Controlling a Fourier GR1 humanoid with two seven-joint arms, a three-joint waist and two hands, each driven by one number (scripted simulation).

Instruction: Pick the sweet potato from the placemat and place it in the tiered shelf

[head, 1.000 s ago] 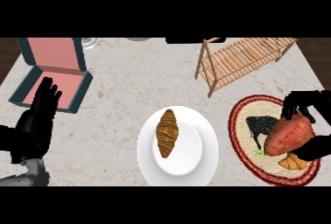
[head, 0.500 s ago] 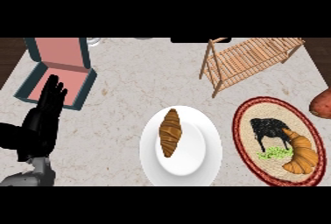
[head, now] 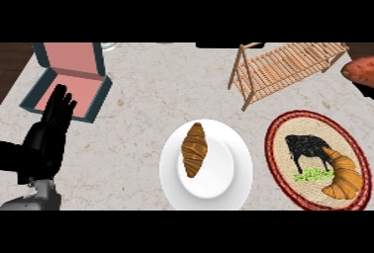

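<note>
1. The sweet potato [head: 361, 69] is off the placemat [head: 281, 129]; it shows at the view's right edge, just beside the far end of the tiered shelf [head: 285, 66]. I judge it is positioned there for delivery into the shelf.
2. My right hand is largely out of frame; a dark sliver sits below the sweet potato, so I cannot tell how its fingers stand.
3. My left hand [head: 50, 133] rests well left of the shelf, fingers straight and together, holding nothing, overlapping the open teal box [head: 73, 64].
4. A croissant [head: 194, 149] lies on the white plate [head: 226, 183], between placemat and left hand, untouched on the bench [head: 161, 84].
</note>
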